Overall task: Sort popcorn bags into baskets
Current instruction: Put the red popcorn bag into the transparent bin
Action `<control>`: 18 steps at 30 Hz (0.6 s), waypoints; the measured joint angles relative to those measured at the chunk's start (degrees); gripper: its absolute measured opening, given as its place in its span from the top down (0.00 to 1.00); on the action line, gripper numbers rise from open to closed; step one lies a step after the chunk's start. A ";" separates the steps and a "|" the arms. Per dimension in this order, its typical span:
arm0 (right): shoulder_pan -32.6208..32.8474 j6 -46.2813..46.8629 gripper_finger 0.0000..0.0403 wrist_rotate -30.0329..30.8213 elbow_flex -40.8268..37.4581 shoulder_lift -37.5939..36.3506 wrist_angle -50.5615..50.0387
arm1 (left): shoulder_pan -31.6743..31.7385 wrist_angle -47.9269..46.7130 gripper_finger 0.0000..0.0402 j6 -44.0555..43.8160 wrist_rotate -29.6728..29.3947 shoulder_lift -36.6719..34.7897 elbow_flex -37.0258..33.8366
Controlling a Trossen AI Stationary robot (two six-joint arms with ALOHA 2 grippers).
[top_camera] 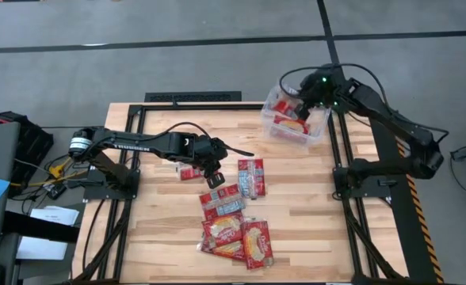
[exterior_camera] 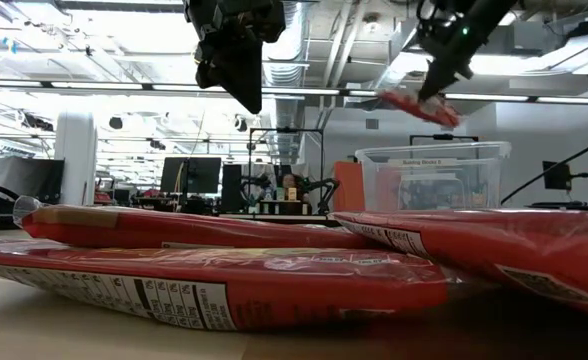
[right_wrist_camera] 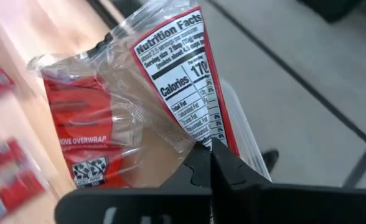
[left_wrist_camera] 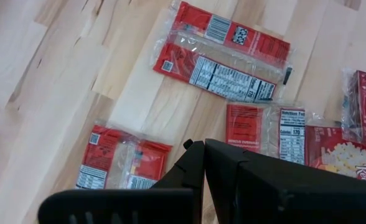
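Note:
My right gripper (exterior_camera: 436,92) is over the clear tub (exterior_camera: 434,175), near the table's far right corner, shut on a red popcorn packet (exterior_camera: 414,106). In the high view the tub (top_camera: 318,131) holds other red packets (top_camera: 280,106). My left gripper (top_camera: 215,177) hangs shut above the middle of the table, touching nothing. Its wrist view shows its shut fingertips (left_wrist_camera: 205,148) over packets lying flat on the wood (left_wrist_camera: 223,59). One packet (top_camera: 189,171) lies beside it, another (top_camera: 251,176) to its right, and several overlap in a pile (top_camera: 233,226) toward the near edge. My right gripper pinches the packet between its two fingers by the edge of its clear overwrap (right_wrist_camera: 186,138), next to the nutrition panel (right_wrist_camera: 180,74). The fingers come from above, slanting down. The packet is lifted clear above the tub and sticks out sideways from the fingertips, tilted.
Black frame rails (top_camera: 340,170) run along the table's left, right and far sides. Bare wood (top_camera: 162,214) lies left of the pile and also to its right (top_camera: 304,214). In the low view, packets (exterior_camera: 224,285) fill the foreground.

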 joint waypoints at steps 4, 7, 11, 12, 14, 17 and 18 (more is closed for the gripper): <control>-2.57 -1.97 0.96 -0.30 0.00 2.25 -2.35 | 0.03 0.03 1.00 0.34 -1.34 0.00 0.00; -3.21 -3.59 0.97 -0.35 0.00 4.38 -2.79 | 0.04 0.03 1.00 0.38 -2.45 0.00 0.00; -3.26 -5.49 0.99 -0.40 0.00 7.62 -2.81 | 0.04 0.03 1.00 0.87 -3.16 0.00 0.00; -3.36 -5.88 0.99 -0.57 0.00 8.54 -2.81 | 0.04 0.03 1.00 0.98 -3.17 0.00 0.00; -3.48 -6.51 0.98 -0.46 0.00 10.39 -2.85 | 0.04 0.03 1.00 1.01 -3.21 0.00 0.00; -3.63 -7.70 0.96 0.09 0.00 13.29 -2.87 | 0.04 0.03 1.00 0.99 -3.25 0.02 0.00; -3.90 -8.10 0.95 0.08 -0.02 14.15 -2.95 | 0.04 0.04 1.00 1.00 -3.30 0.02 0.00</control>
